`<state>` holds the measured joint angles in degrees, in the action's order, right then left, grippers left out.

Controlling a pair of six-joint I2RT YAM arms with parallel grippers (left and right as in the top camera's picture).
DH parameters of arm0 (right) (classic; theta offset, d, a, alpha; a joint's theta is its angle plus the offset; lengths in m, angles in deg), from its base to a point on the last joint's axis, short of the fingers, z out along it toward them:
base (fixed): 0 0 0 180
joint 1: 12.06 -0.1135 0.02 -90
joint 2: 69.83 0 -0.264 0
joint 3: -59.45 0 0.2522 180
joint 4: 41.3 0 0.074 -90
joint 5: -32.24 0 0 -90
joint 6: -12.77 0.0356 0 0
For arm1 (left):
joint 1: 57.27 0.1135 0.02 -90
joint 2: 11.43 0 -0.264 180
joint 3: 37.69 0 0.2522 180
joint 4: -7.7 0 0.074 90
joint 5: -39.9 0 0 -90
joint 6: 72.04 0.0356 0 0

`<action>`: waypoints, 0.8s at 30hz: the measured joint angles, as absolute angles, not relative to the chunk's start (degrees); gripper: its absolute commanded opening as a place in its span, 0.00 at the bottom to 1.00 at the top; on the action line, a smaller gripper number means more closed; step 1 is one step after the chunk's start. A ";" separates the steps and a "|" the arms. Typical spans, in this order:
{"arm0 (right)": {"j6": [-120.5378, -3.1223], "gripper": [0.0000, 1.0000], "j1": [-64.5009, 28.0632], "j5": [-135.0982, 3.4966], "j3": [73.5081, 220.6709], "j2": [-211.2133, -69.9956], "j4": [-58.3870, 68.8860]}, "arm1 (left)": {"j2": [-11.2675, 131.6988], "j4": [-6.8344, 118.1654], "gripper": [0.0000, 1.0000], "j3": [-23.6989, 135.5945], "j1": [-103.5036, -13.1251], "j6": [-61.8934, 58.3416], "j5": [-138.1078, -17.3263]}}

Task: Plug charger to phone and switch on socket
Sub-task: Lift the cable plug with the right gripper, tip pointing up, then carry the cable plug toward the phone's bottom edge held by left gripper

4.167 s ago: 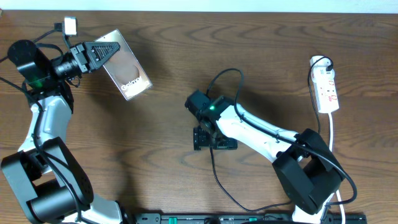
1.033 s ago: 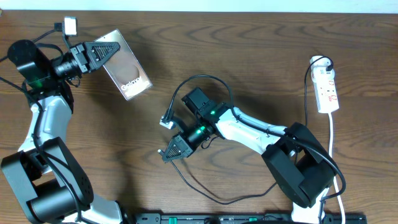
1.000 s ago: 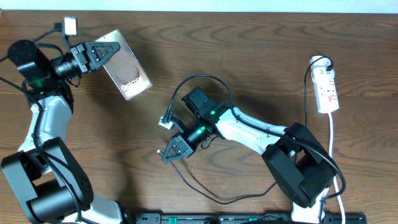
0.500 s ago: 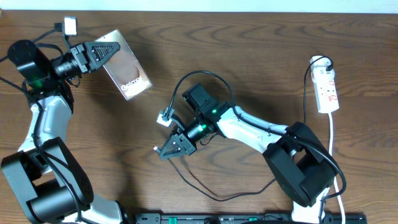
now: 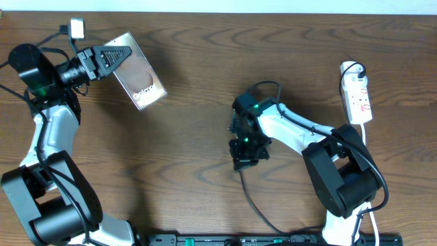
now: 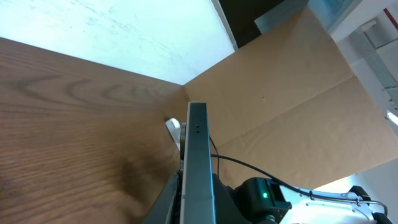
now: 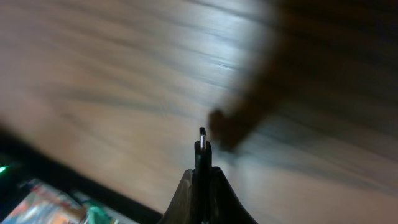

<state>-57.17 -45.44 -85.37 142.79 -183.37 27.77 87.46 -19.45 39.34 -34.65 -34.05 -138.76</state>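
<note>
The phone (image 5: 145, 83), a silver slab with white lettering, is held tilted off the table at the upper left, with my left gripper (image 5: 123, 55) shut on its upper edge. The left wrist view shows the phone (image 6: 198, 155) edge-on between the fingers (image 6: 171, 199). My right gripper (image 5: 243, 157) is near the table's middle, pointing toward the front edge, shut on the charger's plug. The plug tip (image 7: 202, 138) sticks out past the fingers (image 7: 184, 193); that view is blurred. The charger's black cable (image 5: 247, 198) trails toward the front edge. The socket (image 5: 359, 96) lies at the far right.
The socket's white cord (image 5: 364, 147) runs down the right side beside the right arm's base (image 5: 341, 184). The left arm's base (image 5: 48, 205) fills the front left corner. A brown cardboard wall (image 6: 298, 106) stands past the table's right edge.
My right gripper has swung from left of centre back to the right, carrying the plug; the cable's loop on the table has straightened behind it. The left arm and phone have not moved.
</note>
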 measured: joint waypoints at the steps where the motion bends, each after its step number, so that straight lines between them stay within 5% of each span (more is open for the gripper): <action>1: -56.52 0.01 -45.33 -83.89 142.79 -183.37 28.93 | 87.46 -19.45 0.07 39.34 -34.65 -34.05 -138.74; 24: -48.67 0.01 -53.90 -75.82 142.79 -183.35 32.43 | 87.46 -19.05 0.08 39.34 -34.65 -34.05 -138.76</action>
<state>-48.67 -53.90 -75.82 142.79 -183.35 32.43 87.46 -19.05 39.34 -34.65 -34.05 -138.76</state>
